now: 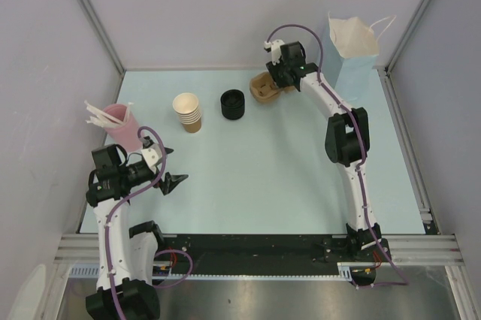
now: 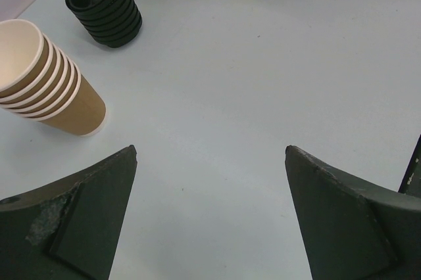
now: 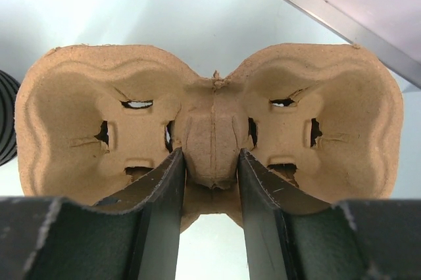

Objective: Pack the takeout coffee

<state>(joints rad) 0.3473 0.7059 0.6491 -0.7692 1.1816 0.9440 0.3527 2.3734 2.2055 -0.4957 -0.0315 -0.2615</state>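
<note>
No single takeout coffee shows in any view. My right gripper (image 1: pixel 279 81) is at the back of the table, over a brown pulp two-cup carrier (image 1: pixel 263 89). In the right wrist view its two fingers stand on either side of the raised middle ridge of the carrier (image 3: pixel 212 132) and my right gripper (image 3: pixel 210 156) is partly open and still opening. Both of the carrier's wells are empty. My left gripper (image 1: pixel 172 167) hovers wide open over bare table at the near left, and my left gripper (image 2: pixel 210 152) has nothing between its fingers.
A stack of nested tan cups (image 1: pixel 188 112) (image 2: pixel 46 79) and a stack of black lids (image 1: pixel 232 104) (image 2: pixel 105 5) stand at the back middle. A pink cup of white stirrers (image 1: pixel 116 121) is at the left edge. A pale blue paper bag (image 1: pixel 353 53) stands open at the back right corner.
</note>
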